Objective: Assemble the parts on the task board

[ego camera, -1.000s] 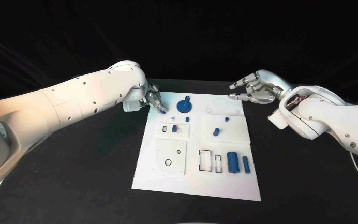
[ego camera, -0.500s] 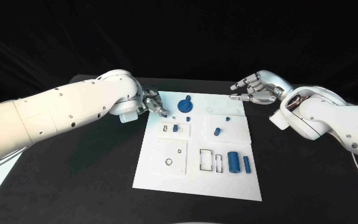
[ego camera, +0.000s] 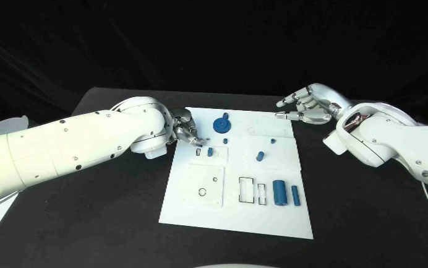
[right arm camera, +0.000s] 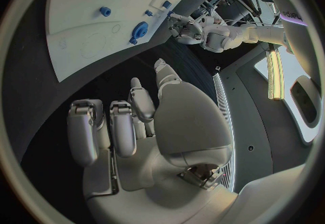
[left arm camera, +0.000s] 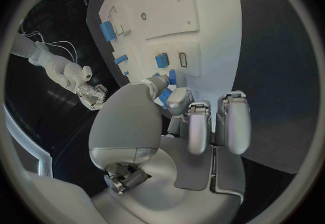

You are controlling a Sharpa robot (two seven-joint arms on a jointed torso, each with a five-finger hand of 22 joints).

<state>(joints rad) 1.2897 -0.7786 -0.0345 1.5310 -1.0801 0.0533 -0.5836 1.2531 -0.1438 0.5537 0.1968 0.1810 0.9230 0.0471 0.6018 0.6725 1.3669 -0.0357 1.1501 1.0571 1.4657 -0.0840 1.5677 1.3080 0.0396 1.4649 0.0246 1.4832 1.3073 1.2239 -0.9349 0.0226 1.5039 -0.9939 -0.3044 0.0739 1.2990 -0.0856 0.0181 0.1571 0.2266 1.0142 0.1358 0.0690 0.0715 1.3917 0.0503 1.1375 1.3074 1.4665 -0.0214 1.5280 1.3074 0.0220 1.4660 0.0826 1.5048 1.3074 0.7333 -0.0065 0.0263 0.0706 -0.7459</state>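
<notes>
Carry stage judged in hand: left robot hand (ego camera: 185, 130), fingers partly closed and holding small blue part, hovers at task board (ego camera: 214, 218) upper-left edge in centre frame; right robot hand (ego camera: 306, 110) idles empty upper right.

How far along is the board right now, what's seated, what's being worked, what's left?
Looks done: a small blue piece stands in the upper-left block of the task board.
In hand: the left hand reaches over the board's upper-left corner, holding a small blue piece. The right hand hovers off the top-right corner, holding nothing.
Left: the blue gear and the two blue cylinders lie loose; the rectangular slots are unfilled.
</notes>
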